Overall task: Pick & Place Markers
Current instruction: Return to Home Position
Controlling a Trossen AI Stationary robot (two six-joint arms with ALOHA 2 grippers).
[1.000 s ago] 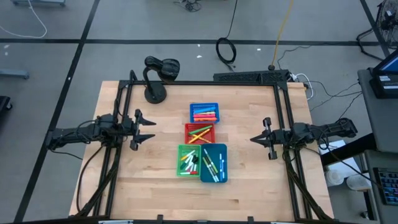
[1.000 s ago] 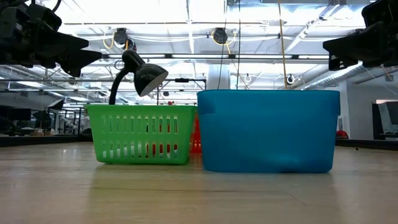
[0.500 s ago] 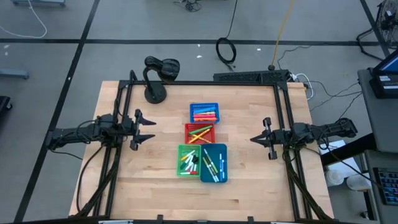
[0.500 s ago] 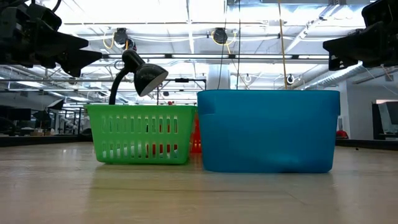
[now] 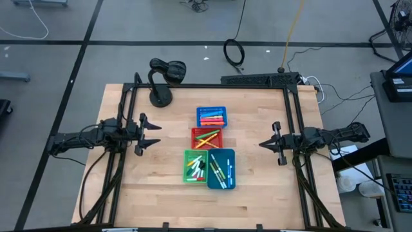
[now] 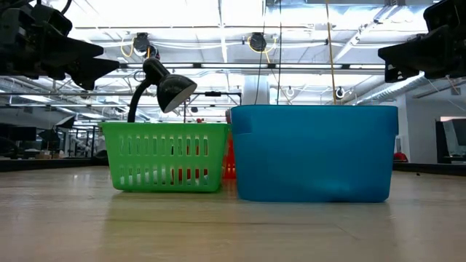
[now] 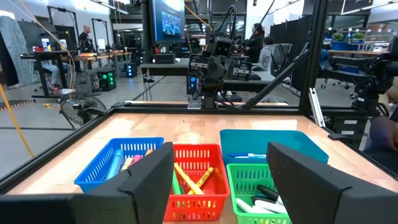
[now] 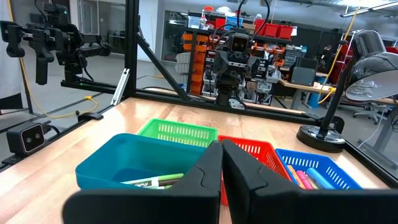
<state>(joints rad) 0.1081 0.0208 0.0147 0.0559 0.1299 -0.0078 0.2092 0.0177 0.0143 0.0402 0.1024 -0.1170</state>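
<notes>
My left gripper [image 5: 154, 135] hung partly open and empty over the table's [image 5: 161, 193] left side. My right gripper [image 5: 264, 144] hung opposite, pinched closed on nothing. Between them the markers [image 5: 207, 138] lay in the bins [image 5: 232, 169] at mixed headings, roughly equally near either arm.

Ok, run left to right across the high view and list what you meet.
Left arm's open end effector → green slotted plastic basket → teal solid-walled plastic bin → right arm's shut end effector. Left out for overlap: red slotted basket, blue slotted basket, black desk lamp.
</notes>
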